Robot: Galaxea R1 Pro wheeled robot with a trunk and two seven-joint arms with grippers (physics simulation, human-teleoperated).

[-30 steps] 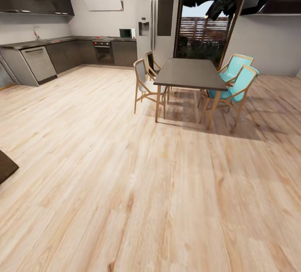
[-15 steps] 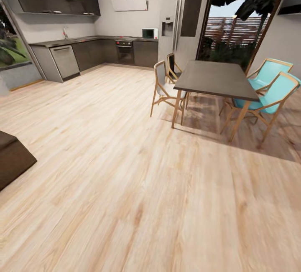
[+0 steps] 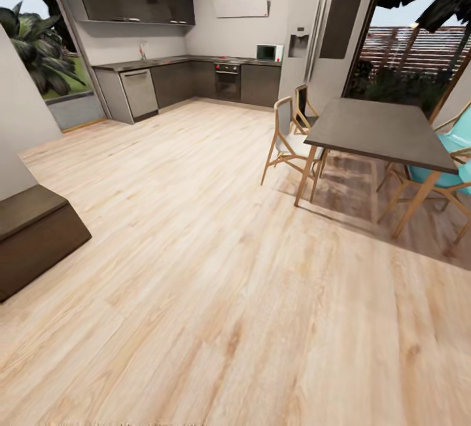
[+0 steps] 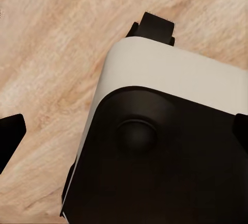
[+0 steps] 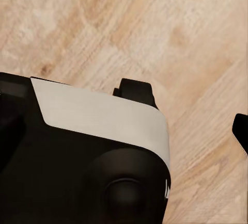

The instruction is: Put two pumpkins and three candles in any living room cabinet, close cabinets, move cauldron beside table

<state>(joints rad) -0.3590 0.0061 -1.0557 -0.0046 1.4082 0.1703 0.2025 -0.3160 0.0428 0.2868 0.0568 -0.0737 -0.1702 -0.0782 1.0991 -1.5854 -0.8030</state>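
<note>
A travel step is judged to be in hand: the head view looks across a pale wood floor (image 3: 216, 295) toward a dark kitchen run (image 3: 196, 82), with a grey dining table (image 3: 386, 131) and a wooden chair (image 3: 288, 144) beside it. No pumpkin, candle or cauldron can be made out, so their places relative to the jaws cannot be given.

At one edge of the head view a low dark-brown block (image 3: 36, 236) is seen; it may be an end of the cabinet. It appears plain and matt, with a flat top and no handle; no drawer line can be made out, so the identification stays uncertain.

In each wrist view the floor and part of the robot's own white-and-black body (image 4: 170, 146) lie beyond the jaws. Dark tips at the picture edges suggest the left gripper (image 4: 124, 131) and right gripper (image 5: 206, 126) are spread wide with nothing between the fingers.

The next move is judged to call for turning the base toward the living room.
</note>
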